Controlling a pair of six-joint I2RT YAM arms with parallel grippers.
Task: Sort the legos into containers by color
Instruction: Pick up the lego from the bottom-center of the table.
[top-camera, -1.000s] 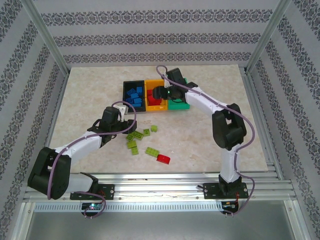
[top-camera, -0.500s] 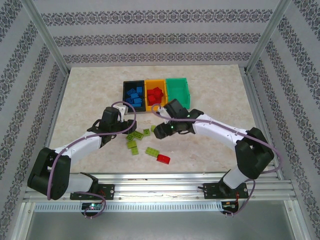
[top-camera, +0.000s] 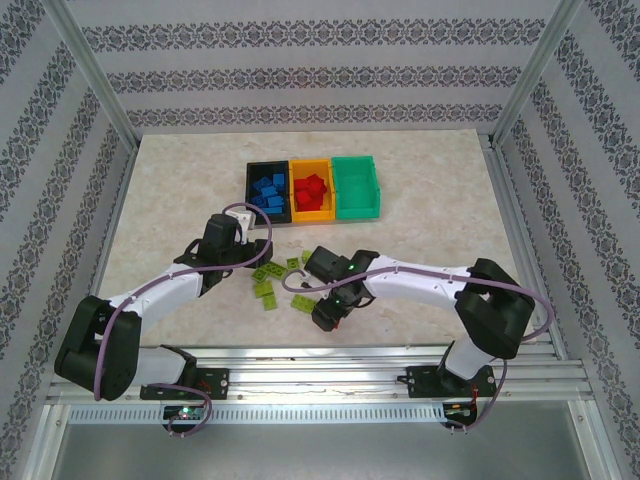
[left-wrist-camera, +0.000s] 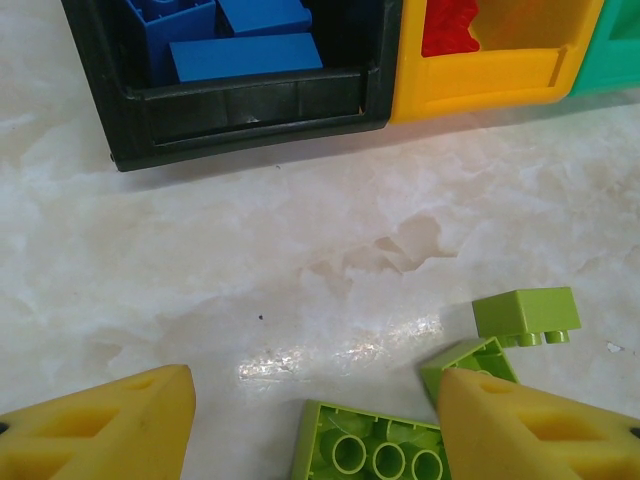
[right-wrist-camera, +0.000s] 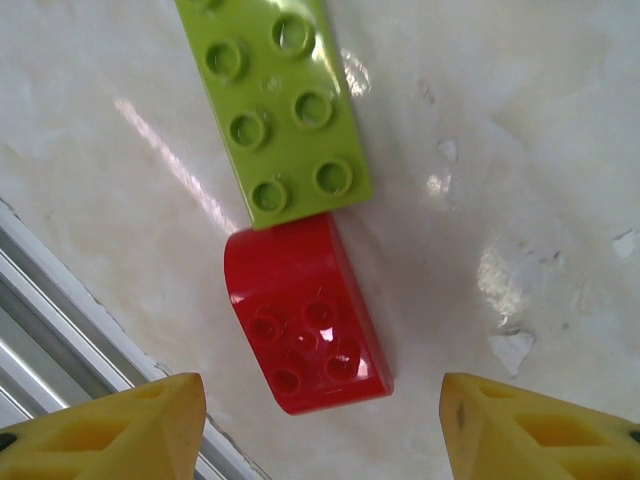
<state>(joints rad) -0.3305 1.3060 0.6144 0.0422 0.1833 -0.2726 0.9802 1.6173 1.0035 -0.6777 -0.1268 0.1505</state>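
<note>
Red brick (right-wrist-camera: 305, 315) lying flat directly under the right claw (right-wrist-camera: 320, 385), between its spread, empty jaws, not gripped. Touching the brick's far end, a lime plate (right-wrist-camera: 275, 105). Off to the red brick's left, left claw (left-wrist-camera: 315, 385) likewise released and empty, over lime bricks (left-wrist-camera: 525, 315).

A black rectangular plastic bin (top-camera: 270, 221) stands leftmost in a joined row, an orange-yellow plastic bin (top-camera: 313, 215) in the middle and a green plastic bin (top-camera: 357, 192) on the right. Blue studded plastic bricks (top-camera: 268, 188) lie in the black bin, red studded plastic bricks (top-camera: 312, 190) in the middle one. Before the row, on the pale stone-look table (top-camera: 170, 190), lime green studded plastic bricks (top-camera: 265, 276) lie scattered. Farthest before it, a red round-ended plastic brick (right-wrist-camera: 305, 340) touches the end of a long lime green plastic brick (right-wrist-camera: 280, 110).
</note>
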